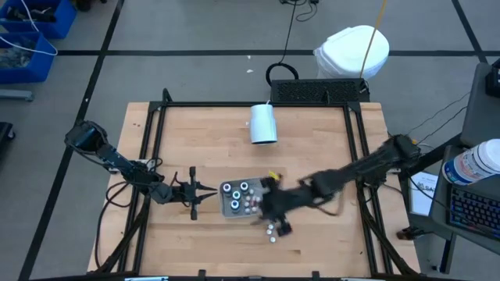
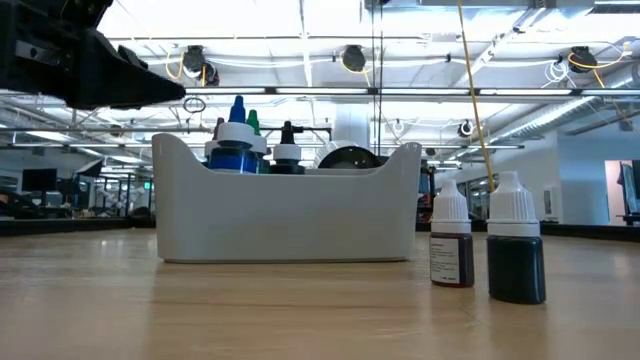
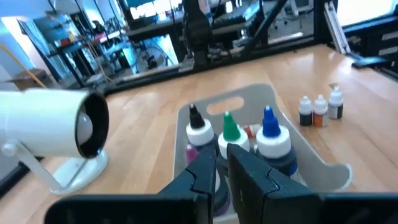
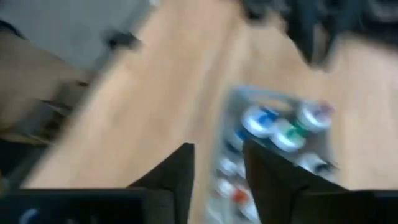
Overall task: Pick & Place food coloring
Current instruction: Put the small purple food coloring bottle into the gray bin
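Note:
A grey-white tray (image 1: 225, 204) stands mid-table with food coloring bottles in it. Three wider ones have black (image 3: 198, 127), green (image 3: 231, 130) and blue (image 3: 270, 134) tips. Small white-capped bottles (image 1: 271, 231) stand upright on the wood just near-right of the tray (image 2: 285, 215); two of them are a brown one (image 2: 450, 243) and a dark one (image 2: 516, 250). My left gripper (image 1: 212, 193) is shut at the tray's left end, its tips (image 2: 180, 95) a little above the rim. My right gripper (image 1: 273, 215) hangs open and empty over the tray's near right part (image 4: 217, 180).
A white lamp stands toward the far edge, behind the tray. A black frame rail (image 1: 250, 104) borders the tabletop. Bare wood lies left and right of the tray and along the near edge.

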